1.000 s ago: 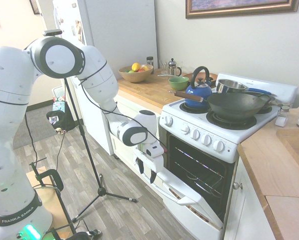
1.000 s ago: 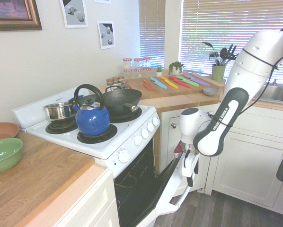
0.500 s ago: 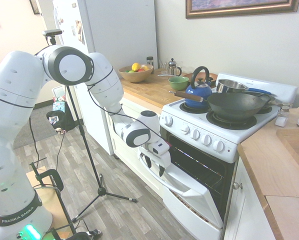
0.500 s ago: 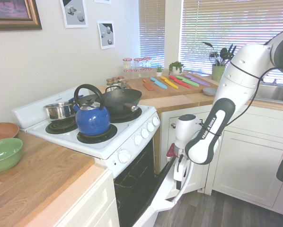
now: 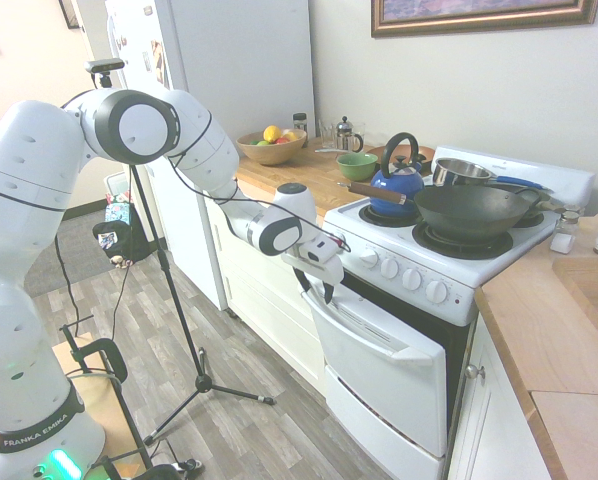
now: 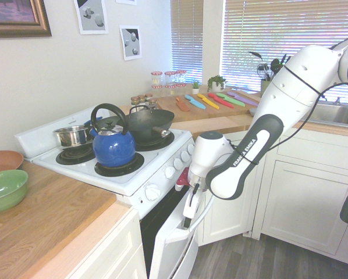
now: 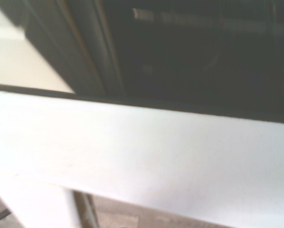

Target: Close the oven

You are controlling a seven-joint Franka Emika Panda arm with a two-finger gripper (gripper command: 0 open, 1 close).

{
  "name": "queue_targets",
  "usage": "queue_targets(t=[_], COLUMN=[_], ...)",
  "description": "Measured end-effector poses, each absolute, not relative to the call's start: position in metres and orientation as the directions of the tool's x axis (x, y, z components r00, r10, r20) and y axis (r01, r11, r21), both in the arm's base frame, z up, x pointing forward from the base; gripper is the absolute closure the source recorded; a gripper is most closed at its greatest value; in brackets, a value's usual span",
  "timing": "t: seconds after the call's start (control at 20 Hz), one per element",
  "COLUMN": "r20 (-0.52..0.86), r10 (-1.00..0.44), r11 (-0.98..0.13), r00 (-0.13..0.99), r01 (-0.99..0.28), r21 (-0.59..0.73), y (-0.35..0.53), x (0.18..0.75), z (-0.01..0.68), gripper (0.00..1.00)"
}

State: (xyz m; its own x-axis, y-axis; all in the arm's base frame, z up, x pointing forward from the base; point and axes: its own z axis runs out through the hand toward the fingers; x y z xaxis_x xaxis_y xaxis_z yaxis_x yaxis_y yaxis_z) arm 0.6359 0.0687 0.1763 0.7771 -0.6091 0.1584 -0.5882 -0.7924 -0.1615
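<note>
The white oven (image 5: 409, 272) stands between wooden counters, with a kettle and a wok on its coil burners. Its drop-down door (image 5: 379, 380) is almost upright, and only a narrow dark gap shows along its top and right side. My gripper (image 5: 316, 286) is open and points down, pressed against the left end of the bar handle (image 5: 374, 328) at the door's top edge. In the second exterior view the gripper (image 6: 189, 212) hangs in front of the door (image 6: 171, 250), just below the knob row. The wrist view shows the white door top (image 7: 146, 152) with the dark interior (image 7: 189, 52) beyond it.
White cabinet fronts (image 5: 264, 290) flank the oven on the left, with a tall fridge (image 5: 229, 70) beyond them. A blue kettle (image 5: 397, 180) and a dark wok (image 5: 474, 210) sit on the burners. A tripod stands on the wood floor (image 5: 229, 420) left of the oven.
The door has swung up from about half open to nearly upright. My gripper rose with it, moving up and toward the oven front.
</note>
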Motion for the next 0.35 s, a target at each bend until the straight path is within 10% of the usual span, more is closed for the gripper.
queue_targets(t=[0.35], r20=[0.076], r10=[-0.556], r11=[-0.831], r00=[0.828], r01=[-0.551], r21=[-0.073], y=[0.095], x=[0.630], z=[0.263], gripper=[0.00])
